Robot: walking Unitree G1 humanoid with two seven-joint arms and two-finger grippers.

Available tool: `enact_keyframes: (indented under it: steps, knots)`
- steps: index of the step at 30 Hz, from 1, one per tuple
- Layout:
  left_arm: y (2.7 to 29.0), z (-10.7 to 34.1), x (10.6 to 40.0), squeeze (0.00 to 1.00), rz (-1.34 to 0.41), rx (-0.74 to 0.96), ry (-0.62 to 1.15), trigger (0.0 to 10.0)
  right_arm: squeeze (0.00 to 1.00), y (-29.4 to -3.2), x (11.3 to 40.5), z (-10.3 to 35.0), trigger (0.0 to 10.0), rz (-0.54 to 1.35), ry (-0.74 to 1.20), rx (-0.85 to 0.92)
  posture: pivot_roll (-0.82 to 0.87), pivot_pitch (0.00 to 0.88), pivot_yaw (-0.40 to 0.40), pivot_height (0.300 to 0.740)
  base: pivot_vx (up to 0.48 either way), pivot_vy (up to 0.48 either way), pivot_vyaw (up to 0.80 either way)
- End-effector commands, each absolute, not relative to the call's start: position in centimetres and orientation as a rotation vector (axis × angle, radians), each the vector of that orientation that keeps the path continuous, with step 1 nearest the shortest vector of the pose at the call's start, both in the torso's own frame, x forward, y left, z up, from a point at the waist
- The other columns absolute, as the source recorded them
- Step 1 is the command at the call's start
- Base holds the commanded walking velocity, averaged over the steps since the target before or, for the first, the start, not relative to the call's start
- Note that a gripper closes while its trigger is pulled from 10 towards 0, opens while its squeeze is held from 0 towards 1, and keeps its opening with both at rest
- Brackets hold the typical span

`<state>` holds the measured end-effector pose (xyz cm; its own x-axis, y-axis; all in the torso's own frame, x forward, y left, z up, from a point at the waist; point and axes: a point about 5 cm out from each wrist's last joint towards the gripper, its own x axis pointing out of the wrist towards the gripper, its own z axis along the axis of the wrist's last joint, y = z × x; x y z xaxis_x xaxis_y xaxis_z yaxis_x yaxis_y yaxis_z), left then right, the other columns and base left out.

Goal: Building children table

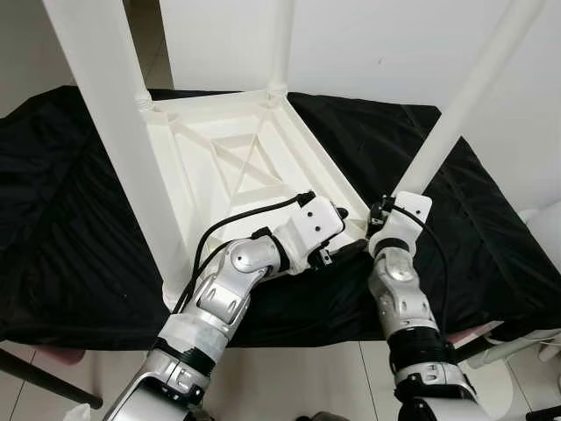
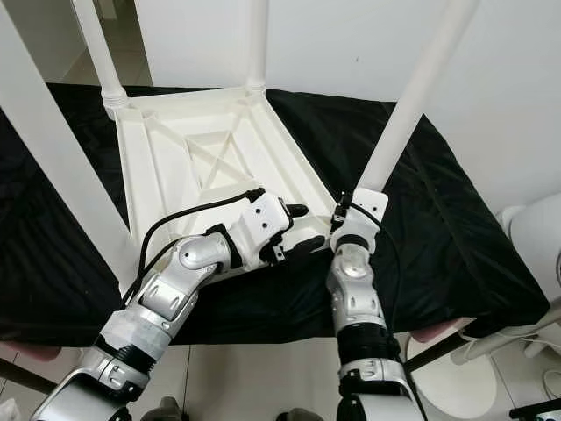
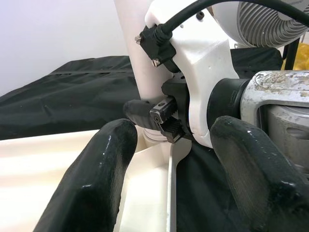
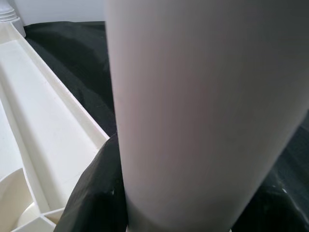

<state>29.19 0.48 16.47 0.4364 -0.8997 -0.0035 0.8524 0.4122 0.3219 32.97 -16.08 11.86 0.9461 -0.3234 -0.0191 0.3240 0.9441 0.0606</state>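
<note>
Right gripper (image 1: 383,209): closed around the base of the near-right leg (image 1: 456,110), fingers clasping it on both sides where it entered its corner socket.
Left gripper (image 3: 171,166): fingers (image 3: 94,179) spread wide, held above the near rim of the tabletop (image 1: 230,158), not touching it.
Tabletop: upside down on the black cloth (image 1: 53,219), ribs up, near its front edge.
Other legs: three upright in the remaining corners, including the near-left leg (image 1: 114,123).
Step in hand: seating the last leg.
Doing it well: probably keep the leg straight, press down firmly, and let the left gripper steady the rim against sliding.
</note>
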Motion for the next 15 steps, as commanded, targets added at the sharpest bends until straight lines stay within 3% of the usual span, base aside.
enact_keyframes:
  steps: [1,3,4,5,6,14,15]
  knots:
    - [0.3,16.7,29.2,0.00,-1.093,0.293,-0.186,10.0,0.00,-15.5,32.8,11.5,10.0,-0.314,0.026,0.064,0.04,0.000,-0.064,0.740,0.000,0.000,0.00]
    - [0.3,16.6,29.1,0.00,-1.091,0.290,-0.186,10.0,0.00,-15.3,32.7,12.1,10.0,-0.279,-0.019,0.085,0.04,0.000,-0.067,0.740,0.000,0.000,0.00]
    - [0.4,16.6,29.1,0.00,-1.090,0.290,-0.185,10.0,0.61,-15.4,32.6,12.3,10.0,-0.276,-0.030,0.088,0.04,0.000,-0.067,0.740,0.000,0.000,0.00]
    - [0.4,16.6,29.1,0.00,-1.090,0.290,-0.185,10.0,0.61,-15.4,32.6,12.3,10.0,-0.276,-0.030,0.088,0.04,0.000,-0.067,0.740,0.000,0.000,0.00]
    - [0.4,16.6,29.1,0.00,-1.089,0.290,-0.183,10.0,1.00,-15.4,32.4,12.4,10.0,-0.267,-0.041,0.096,0.04,0.000,-0.068,0.740,0.000,0.000,0.00]
    - [0.5,16.6,29.1,0.00,-1.084,0.290,-0.182,10.0,1.00,-15.7,31.2,12.5,10.0,-0.262,-0.077,0.078,0.04,0.000,-0.072,0.740,0.000,0.000,0.00]
    - [0.5,16.5,29.1,0.00,-1.083,0.289,-0.181,10.0,0.80,-15.9,30.2,12.3,10.0,-0.253,-0.090,0.062,0.04,0.000,-0.073,0.740,0.000,0.000,0.00]
